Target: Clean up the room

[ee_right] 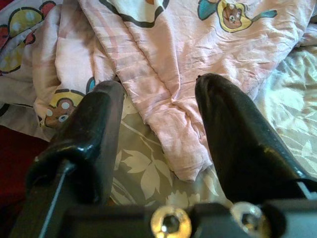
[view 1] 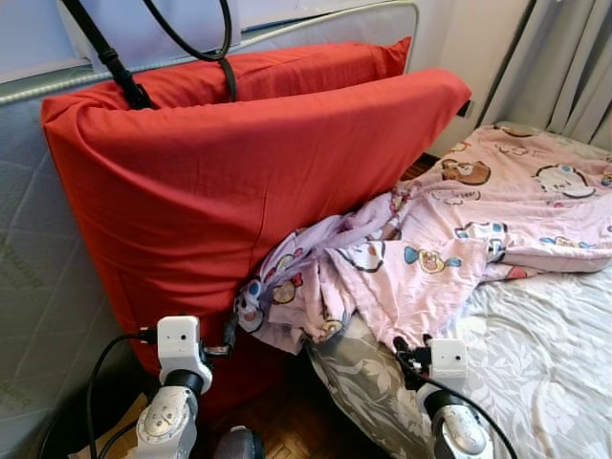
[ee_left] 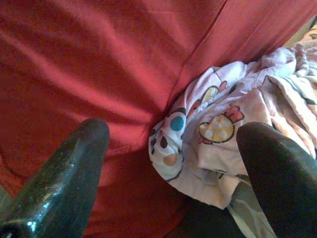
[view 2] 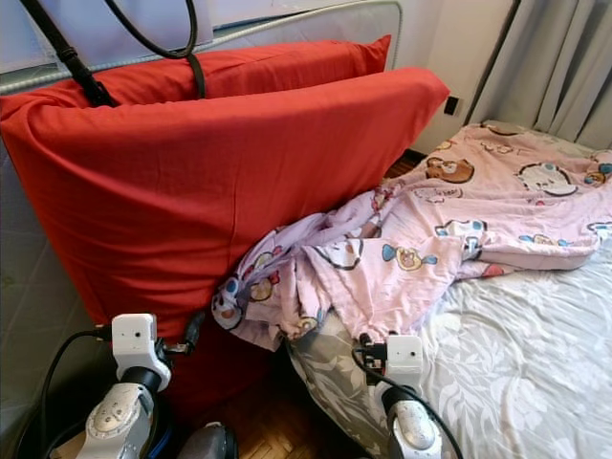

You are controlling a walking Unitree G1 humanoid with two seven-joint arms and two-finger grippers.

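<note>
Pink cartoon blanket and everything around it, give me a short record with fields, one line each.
blanket: pink cartoon blanket, crumpled, hanging over the bed's corner
bed: grey leaf-print sheet
cushions: two large red cushions upright beside the bed, blanket edge touching them
left gripper: open, facing the blanket edge and cushion
right gripper: open, around a blanket fold, not closed
</note>
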